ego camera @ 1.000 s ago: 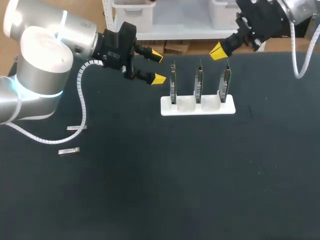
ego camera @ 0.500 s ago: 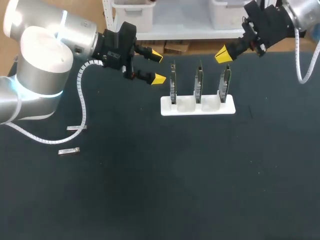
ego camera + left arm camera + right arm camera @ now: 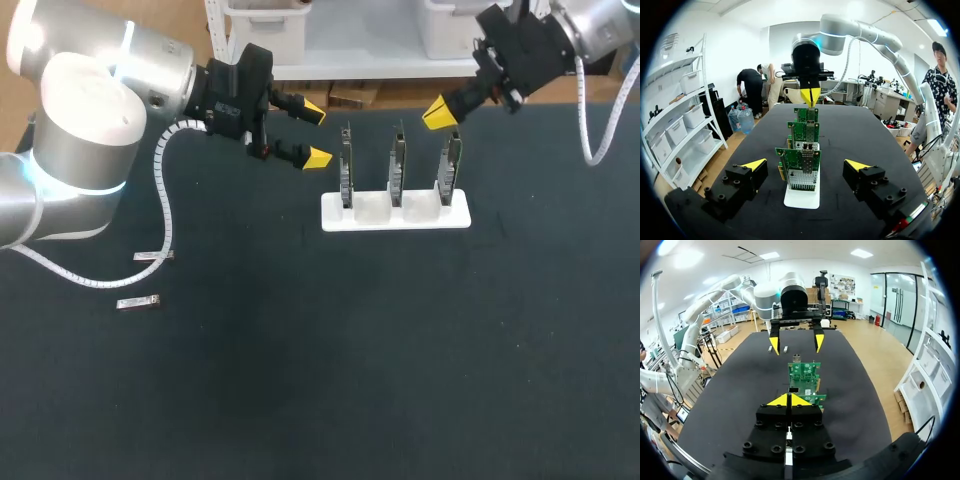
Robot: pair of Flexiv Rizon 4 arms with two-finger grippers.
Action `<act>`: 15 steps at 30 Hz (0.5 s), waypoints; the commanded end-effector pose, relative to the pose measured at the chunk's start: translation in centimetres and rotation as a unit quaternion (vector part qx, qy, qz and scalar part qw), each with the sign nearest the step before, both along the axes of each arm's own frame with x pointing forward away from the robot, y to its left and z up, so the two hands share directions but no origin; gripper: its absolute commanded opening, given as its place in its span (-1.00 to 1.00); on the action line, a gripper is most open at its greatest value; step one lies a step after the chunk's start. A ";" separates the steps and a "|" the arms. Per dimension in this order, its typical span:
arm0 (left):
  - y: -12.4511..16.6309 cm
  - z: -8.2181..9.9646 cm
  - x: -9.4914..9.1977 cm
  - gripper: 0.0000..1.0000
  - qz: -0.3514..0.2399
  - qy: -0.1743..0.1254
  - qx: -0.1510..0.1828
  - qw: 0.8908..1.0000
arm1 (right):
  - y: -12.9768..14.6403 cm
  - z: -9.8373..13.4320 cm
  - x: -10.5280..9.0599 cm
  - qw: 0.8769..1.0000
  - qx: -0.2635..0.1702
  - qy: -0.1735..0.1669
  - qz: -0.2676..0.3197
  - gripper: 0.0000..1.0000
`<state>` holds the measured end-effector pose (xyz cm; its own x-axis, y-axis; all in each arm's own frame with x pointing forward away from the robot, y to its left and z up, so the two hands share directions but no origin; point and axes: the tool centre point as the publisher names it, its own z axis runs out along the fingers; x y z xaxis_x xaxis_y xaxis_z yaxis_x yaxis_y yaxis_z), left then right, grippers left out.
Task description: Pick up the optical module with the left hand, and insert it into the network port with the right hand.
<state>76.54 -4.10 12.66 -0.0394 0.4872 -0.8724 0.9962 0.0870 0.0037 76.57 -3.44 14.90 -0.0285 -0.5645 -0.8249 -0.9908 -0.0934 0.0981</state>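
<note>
On the dark tabletop (image 3: 400, 350) two optical modules (image 3: 153, 256) lie far left of the white stand (image 3: 395, 215) with port boards (image 3: 345, 165), left fingers (image 3: 318, 157) wide, right fingers (image 3: 440, 112) pressed together.

The black, yellow-tipped right gripper (image 3: 789, 400), tips pressed together, sits just before a row of upright green circuit boards (image 3: 803, 371), with the left gripper (image 3: 796, 343) spread wide beyond them.
</note>
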 end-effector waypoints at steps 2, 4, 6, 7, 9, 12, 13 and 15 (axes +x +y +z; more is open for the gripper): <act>-0.1 0.0 0.1 1.00 0.001 0.001 0.003 1.000 | 0.1 0.0 -0.1 1.000 -0.008 0.005 -0.013 1.00; -0.1 0.0 0.1 1.00 0.001 0.001 0.003 1.000 | 0.1 0.0 -0.1 1.000 -0.008 0.005 -0.013 1.00; -0.1 0.0 0.1 1.00 0.001 0.001 0.003 1.000 | 0.1 0.0 -0.1 1.000 -0.008 0.005 -0.013 1.00; -0.1 0.0 0.1 1.00 0.001 0.001 0.003 1.000 | 0.1 0.0 -0.1 1.000 -0.008 0.005 -0.013 1.00; -0.1 0.0 0.1 1.00 0.001 0.001 0.003 1.000 | 0.1 0.0 -0.1 1.000 -0.008 0.005 -0.013 1.00; -0.1 0.0 0.1 1.00 0.001 0.001 0.003 1.000 | 0.1 0.0 -0.1 1.000 -0.008 0.005 -0.013 1.00; -0.1 0.0 0.1 1.00 0.001 0.001 0.003 1.000 | 0.1 0.0 -0.1 1.000 -0.008 0.005 -0.013 1.00; -0.1 0.0 0.1 1.00 0.001 0.001 0.003 1.000 | 0.1 0.0 -0.1 1.000 -0.008 0.005 -0.013 1.00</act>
